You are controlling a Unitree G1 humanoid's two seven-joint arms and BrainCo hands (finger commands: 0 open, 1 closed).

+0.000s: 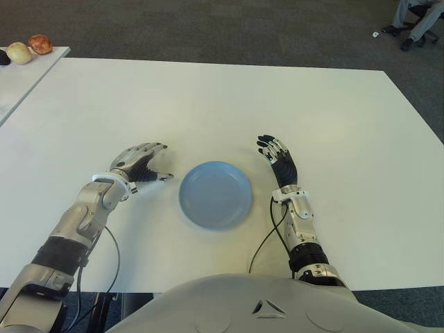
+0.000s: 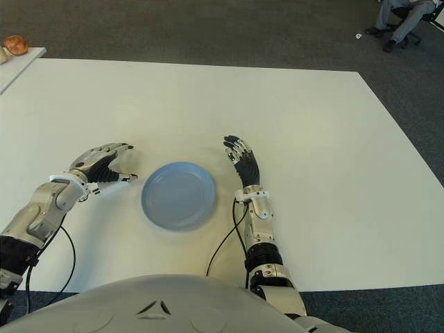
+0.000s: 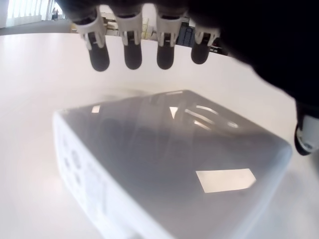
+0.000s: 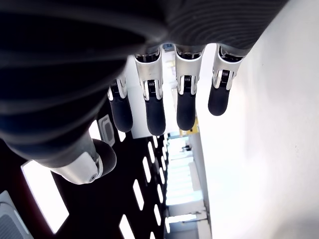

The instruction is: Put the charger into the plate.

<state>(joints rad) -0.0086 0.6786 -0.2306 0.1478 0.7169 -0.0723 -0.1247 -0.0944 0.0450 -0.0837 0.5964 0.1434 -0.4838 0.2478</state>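
I've got the left hand just left of the plate, palm down, fingers arched over the charger. From the head cameras the charger is hidden under that hand; only the left wrist view shows it, a white block on the table right below the palm. Fingertips hang above its far edge, thumb off to one side. I can't see any of them touching it, so I read the hand as open and caging the block, not gripping.

That placement makes sense: hand centred over the block so a simple close should pinch it between fingers and thumb.

The plate sits empty between the two hands, close enough that the carry is a short sideways move.

Right hand is idle just right of the plate, fingers partly curled and loosely spread, holding nothing. It's out of the path, I'd guess on purpose.

My judgement: task barely started, grasp not yet made. Risk is glossy block slipping if the close is off-centre.
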